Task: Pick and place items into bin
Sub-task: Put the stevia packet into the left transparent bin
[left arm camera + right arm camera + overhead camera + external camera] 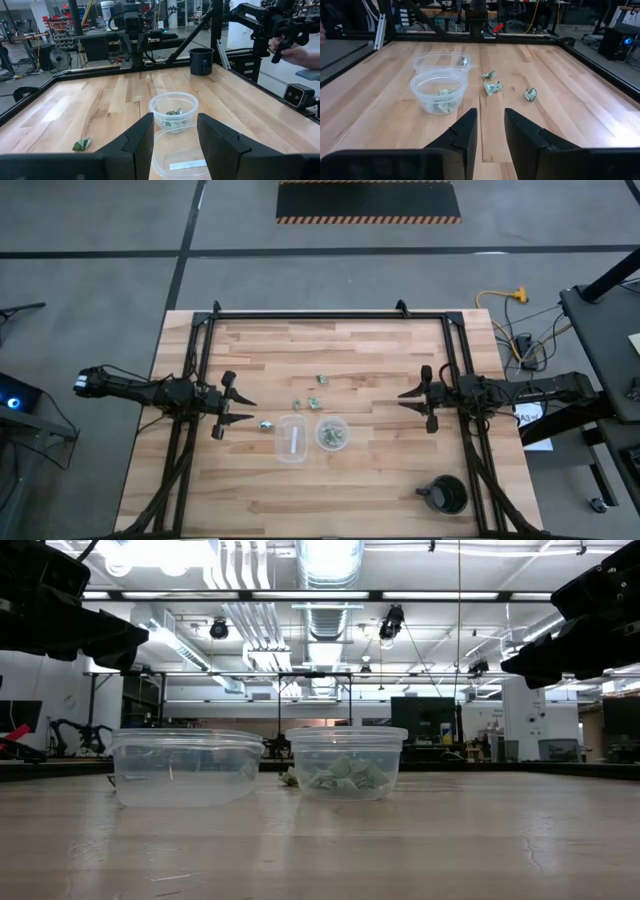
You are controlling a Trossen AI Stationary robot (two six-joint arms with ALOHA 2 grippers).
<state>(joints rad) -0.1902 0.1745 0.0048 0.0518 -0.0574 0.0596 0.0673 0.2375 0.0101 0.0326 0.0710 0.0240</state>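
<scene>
Left claw spread, empty, above surface. Right claw spread, empty, opposite. Between claws: two clear cups side by side; round one holds green items, other nearer left claw. Loose items beside cups. Black mug near right arm.

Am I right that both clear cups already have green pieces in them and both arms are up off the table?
Not quite. Only one clear cup holds green pieces; the other clear cup holds none, as the high view shows. Both arms do hover above the table.
</scene>
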